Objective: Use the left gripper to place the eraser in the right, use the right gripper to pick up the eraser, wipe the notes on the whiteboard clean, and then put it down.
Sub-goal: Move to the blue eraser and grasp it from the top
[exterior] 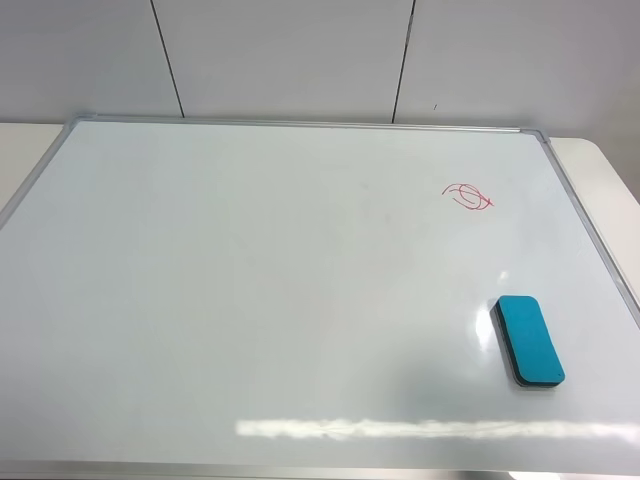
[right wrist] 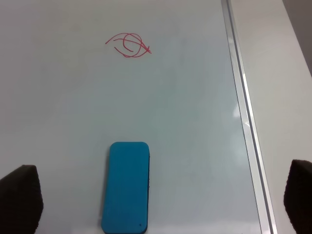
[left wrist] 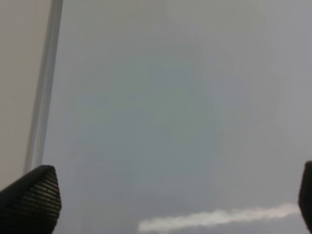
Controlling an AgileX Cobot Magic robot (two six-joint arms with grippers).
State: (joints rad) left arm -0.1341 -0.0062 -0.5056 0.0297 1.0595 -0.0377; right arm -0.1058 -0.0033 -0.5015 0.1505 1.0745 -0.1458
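Observation:
The teal eraser [exterior: 527, 340] lies flat on the whiteboard [exterior: 250, 280], near its right front corner. The red notes [exterior: 468, 196] are farther back on the right side, apart from the eraser. Neither arm shows in the exterior high view. In the right wrist view my right gripper [right wrist: 160, 200] is open, its dark fingertips [right wrist: 19, 197] spread wide, with the eraser [right wrist: 126, 187] lying below between them and the notes [right wrist: 128, 45] beyond. In the left wrist view my left gripper [left wrist: 168, 204] is open over bare whiteboard [left wrist: 170, 97], holding nothing.
The board's silver frame [exterior: 590, 215] runs along the right edge, with beige table [exterior: 610, 160] beyond it. In the left wrist view the frame [left wrist: 46, 73] passes near one fingertip. A grey panelled wall [exterior: 300, 50] stands behind the board.

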